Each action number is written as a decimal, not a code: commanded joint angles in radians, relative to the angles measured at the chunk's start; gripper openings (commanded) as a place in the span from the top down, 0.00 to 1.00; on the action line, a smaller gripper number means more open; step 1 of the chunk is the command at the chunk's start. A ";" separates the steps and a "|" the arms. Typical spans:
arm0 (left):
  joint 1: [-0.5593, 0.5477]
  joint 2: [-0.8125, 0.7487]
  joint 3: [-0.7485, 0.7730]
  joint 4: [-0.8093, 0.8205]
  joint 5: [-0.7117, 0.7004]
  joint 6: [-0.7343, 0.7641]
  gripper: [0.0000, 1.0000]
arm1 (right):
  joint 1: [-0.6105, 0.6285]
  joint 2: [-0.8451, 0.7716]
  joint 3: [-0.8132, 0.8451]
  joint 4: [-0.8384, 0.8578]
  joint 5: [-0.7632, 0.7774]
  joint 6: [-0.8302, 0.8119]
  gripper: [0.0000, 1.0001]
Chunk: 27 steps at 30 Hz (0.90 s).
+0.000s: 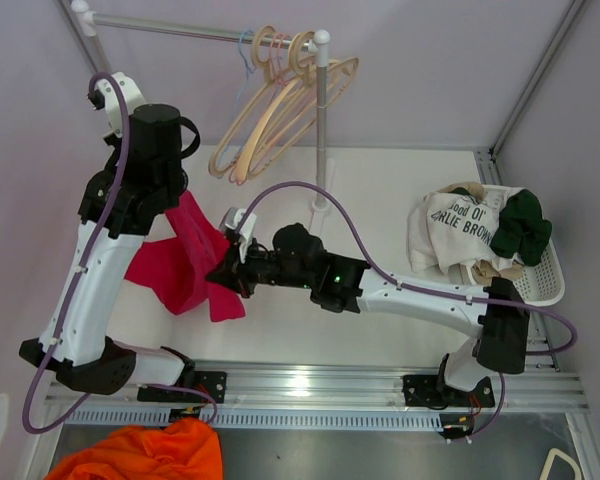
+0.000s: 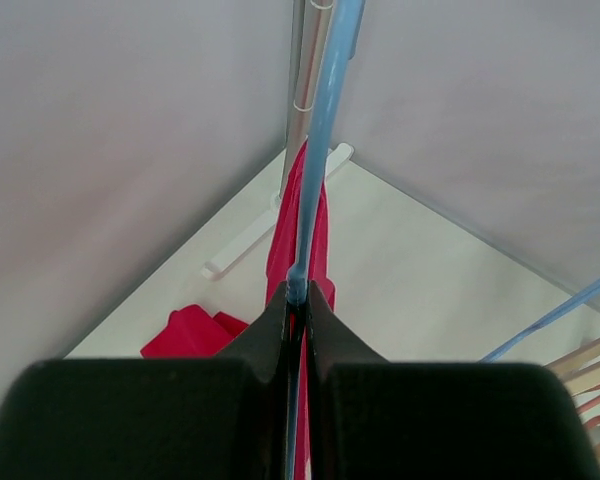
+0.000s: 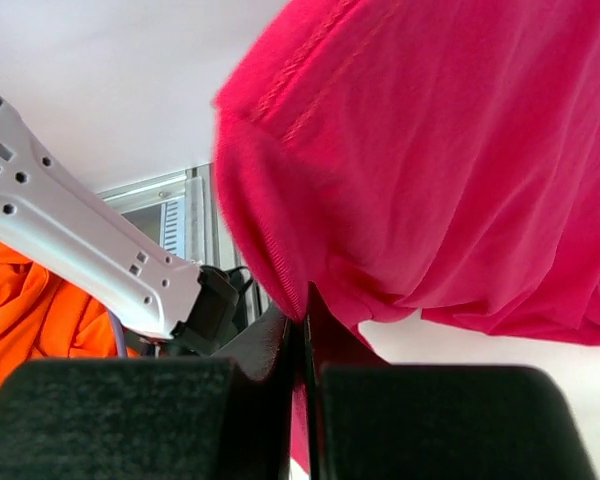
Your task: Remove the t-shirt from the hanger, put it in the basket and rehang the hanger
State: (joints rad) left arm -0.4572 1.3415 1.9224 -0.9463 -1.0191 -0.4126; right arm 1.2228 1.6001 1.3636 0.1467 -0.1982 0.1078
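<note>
A red t-shirt (image 1: 185, 265) hangs on a thin blue hanger (image 2: 320, 150) and trails down onto the white table. My left gripper (image 2: 298, 296) is shut on the hanger's blue wire, with red cloth (image 2: 195, 330) below it. In the top view the left arm's black wrist (image 1: 155, 140) covers the hanger. My right gripper (image 1: 223, 272) reaches in from the right at the shirt's lower edge. Its jaws (image 3: 305, 318) are shut on a fold of the red fabric (image 3: 460, 150).
A metal rack (image 1: 322, 110) at the back holds several wooden and coloured hangers (image 1: 280, 100). A white basket (image 1: 550, 280) of clothes sits at the right edge. An orange garment (image 1: 150, 455) lies below the table's front rail. Grey walls close the back and sides.
</note>
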 commanded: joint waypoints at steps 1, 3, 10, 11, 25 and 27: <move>-0.011 -0.012 0.000 0.109 -0.050 0.052 0.99 | 0.024 -0.089 0.000 0.011 0.039 -0.014 1.00; -0.011 0.001 0.023 0.127 -0.071 0.073 0.99 | 0.050 -0.140 -0.023 -0.031 0.062 -0.028 1.00; -0.008 0.036 0.053 0.179 -0.087 0.124 0.99 | 0.133 -0.298 -0.107 -0.180 0.183 -0.040 1.00; -0.009 0.044 0.053 0.181 -0.087 0.127 0.99 | 0.136 -0.314 -0.127 -0.190 0.189 -0.037 1.00; -0.001 0.048 0.052 0.215 -0.101 0.159 0.99 | 0.227 -0.543 -0.304 -0.288 0.319 0.047 1.00; -0.001 0.048 0.049 0.213 -0.099 0.159 0.99 | 0.245 -0.554 -0.297 -0.303 0.347 0.043 1.00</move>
State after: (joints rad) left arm -0.4721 1.3991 1.9285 -0.8379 -1.0706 -0.2863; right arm 1.4178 1.0935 1.0714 -0.0708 0.1463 0.1272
